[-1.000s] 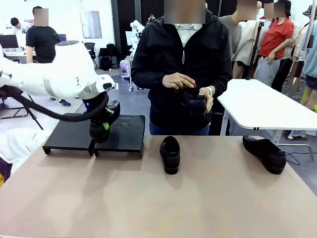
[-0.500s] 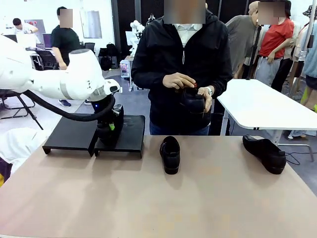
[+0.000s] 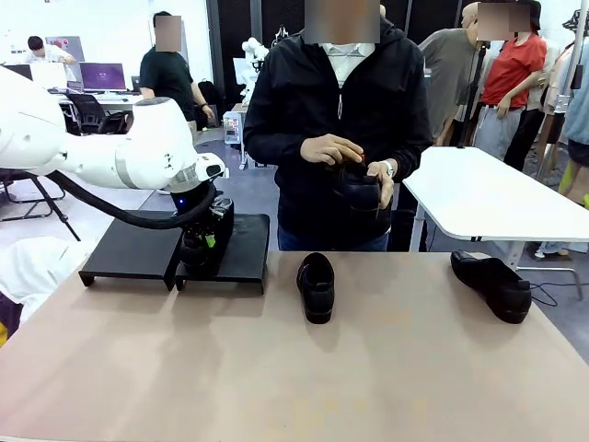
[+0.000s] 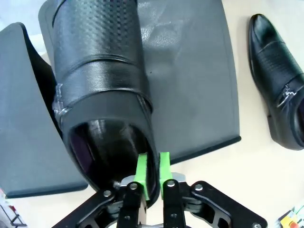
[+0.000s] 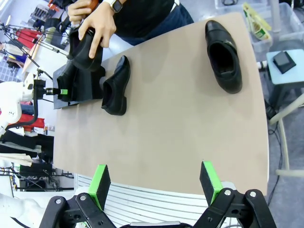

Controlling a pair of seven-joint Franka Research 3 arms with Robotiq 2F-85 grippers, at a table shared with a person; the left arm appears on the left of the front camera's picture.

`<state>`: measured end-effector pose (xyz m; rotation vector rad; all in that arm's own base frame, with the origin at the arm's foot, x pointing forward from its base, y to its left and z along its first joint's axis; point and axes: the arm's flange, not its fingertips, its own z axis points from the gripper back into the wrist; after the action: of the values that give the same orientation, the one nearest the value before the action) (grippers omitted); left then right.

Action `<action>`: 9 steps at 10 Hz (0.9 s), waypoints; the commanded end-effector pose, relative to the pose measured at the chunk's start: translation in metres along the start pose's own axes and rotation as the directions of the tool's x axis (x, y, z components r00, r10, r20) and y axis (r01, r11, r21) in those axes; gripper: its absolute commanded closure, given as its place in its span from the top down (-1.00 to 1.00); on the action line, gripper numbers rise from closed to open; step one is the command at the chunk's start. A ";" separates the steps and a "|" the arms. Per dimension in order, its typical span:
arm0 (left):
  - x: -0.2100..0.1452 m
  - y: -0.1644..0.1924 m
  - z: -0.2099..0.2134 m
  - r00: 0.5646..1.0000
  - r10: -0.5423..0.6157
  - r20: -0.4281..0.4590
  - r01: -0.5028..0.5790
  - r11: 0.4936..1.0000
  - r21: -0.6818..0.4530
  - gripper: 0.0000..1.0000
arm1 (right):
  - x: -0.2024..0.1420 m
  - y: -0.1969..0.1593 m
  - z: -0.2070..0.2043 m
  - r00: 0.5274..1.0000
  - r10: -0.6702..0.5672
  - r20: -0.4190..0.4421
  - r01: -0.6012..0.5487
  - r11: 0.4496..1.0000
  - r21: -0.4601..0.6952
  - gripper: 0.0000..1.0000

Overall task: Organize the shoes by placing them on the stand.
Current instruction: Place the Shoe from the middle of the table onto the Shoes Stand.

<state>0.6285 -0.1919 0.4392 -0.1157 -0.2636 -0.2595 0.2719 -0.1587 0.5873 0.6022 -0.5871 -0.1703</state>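
While on stand, shoe heel in left gripper (snug)

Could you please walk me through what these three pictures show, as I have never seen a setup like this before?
These are two white robot arms at a table, facing a person. The front picture looks across the table from between the arms. The other two come from a camera on each wrist, looking along that arm's fingers. The left end effector pinches the heel rim of a black shoe, which sits on or just above the black stand. The right end effector stands wide open, holding nothing. Two more shoes lie on the table: the middle shoe and the right shoe. The person's hands hold a fourth shoe.
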 end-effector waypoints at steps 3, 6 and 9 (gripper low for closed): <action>-0.001 -0.001 0.017 1.000 0.019 0.000 -0.019 0.999 -0.039 1.00 | 0.001 0.003 0.001 1.000 -0.012 0.006 0.012 1.000 0.013 1.00; -0.022 0.012 0.079 0.995 0.026 -0.097 -0.037 0.992 -0.118 1.00 | 0.001 0.003 0.001 1.000 -0.012 0.006 0.012 1.000 0.013 1.00; -0.068 0.064 0.178 0.983 0.006 -0.182 -0.058 0.958 -0.281 1.00 | 0.001 0.003 0.001 1.000 -0.012 0.006 0.012 1.000 0.013 1.00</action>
<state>0.5525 -0.1193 0.5735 -0.3227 -0.0857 -0.2752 0.2721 -0.1586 0.5871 0.6021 -0.5862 -0.1702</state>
